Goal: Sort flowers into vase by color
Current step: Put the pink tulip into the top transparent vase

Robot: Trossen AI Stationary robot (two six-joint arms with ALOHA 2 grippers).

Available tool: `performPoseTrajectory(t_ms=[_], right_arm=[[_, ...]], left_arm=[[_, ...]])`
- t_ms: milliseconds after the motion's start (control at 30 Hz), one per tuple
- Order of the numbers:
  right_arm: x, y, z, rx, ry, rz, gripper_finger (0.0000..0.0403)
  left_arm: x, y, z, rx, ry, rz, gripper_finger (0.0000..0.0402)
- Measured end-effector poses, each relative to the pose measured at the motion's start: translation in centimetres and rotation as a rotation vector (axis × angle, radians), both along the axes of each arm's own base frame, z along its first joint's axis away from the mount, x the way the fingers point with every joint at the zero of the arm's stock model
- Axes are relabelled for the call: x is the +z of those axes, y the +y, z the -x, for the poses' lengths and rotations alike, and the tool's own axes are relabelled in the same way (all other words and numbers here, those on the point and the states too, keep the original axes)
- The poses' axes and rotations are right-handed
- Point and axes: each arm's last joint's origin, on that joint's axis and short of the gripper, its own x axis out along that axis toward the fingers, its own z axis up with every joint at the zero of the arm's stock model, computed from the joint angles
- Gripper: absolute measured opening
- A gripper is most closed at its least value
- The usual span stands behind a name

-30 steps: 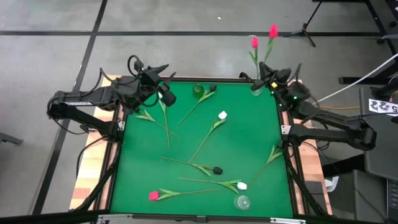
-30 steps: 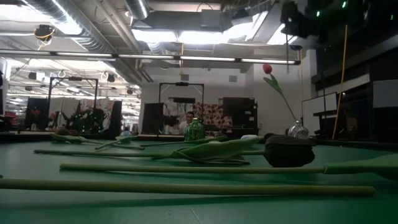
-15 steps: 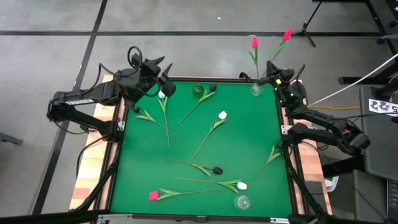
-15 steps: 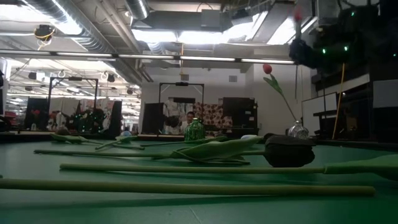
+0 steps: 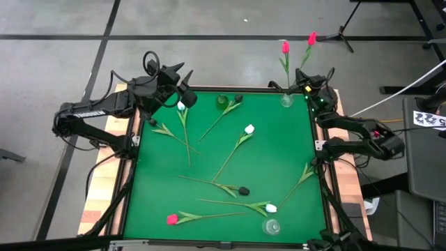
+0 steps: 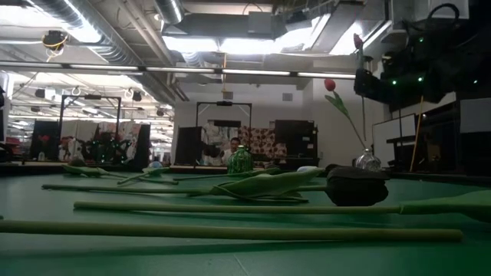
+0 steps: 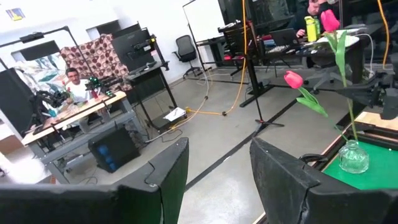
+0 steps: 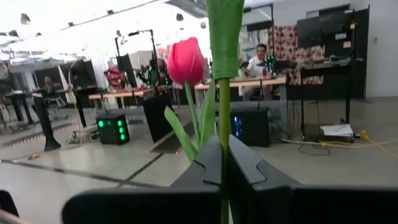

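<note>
**So, right arm's got a pink tulip pinched up by the far corner vase**

Right gripper (image 5: 307,85) is clamped tight on the green stem of a pink tulip (image 5: 311,38), holding it upright just beside the clear vase (image 5: 287,101) at the far right corner of the green table (image 5: 223,160). That vase already has one pink tulip in it (image 5: 285,47). In the right wrist view the stem runs straight up between the closed fingers (image 8: 249,165).

Left gripper (image 5: 174,89) hangs over the far left corner with its jaws parted and nothing in them; a white tulip (image 5: 182,107) lies just beneath it.

On the table: a green vase (image 5: 221,102) at the far edge with a black tulip (image 5: 239,99) lying beside it, a white tulip mid-table (image 5: 249,129), another black one (image 5: 243,190) nearer the front, a white one (image 5: 271,208) close to a second clear vase (image 5: 271,226), and a pink one (image 5: 171,219) at the front left.
</note>
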Motion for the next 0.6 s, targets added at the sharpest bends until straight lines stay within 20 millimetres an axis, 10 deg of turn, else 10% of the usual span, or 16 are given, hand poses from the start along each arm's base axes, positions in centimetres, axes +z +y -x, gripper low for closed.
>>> performPoseTrajectory(t_ms=[600], right_arm=[[-0.7, -1.0, 0.9, 0.027, 0.037, -0.003, 0.0]], left_arm=[[0.0, 0.0, 0.0, 0.0, 0.001, -0.001, 0.0168]])
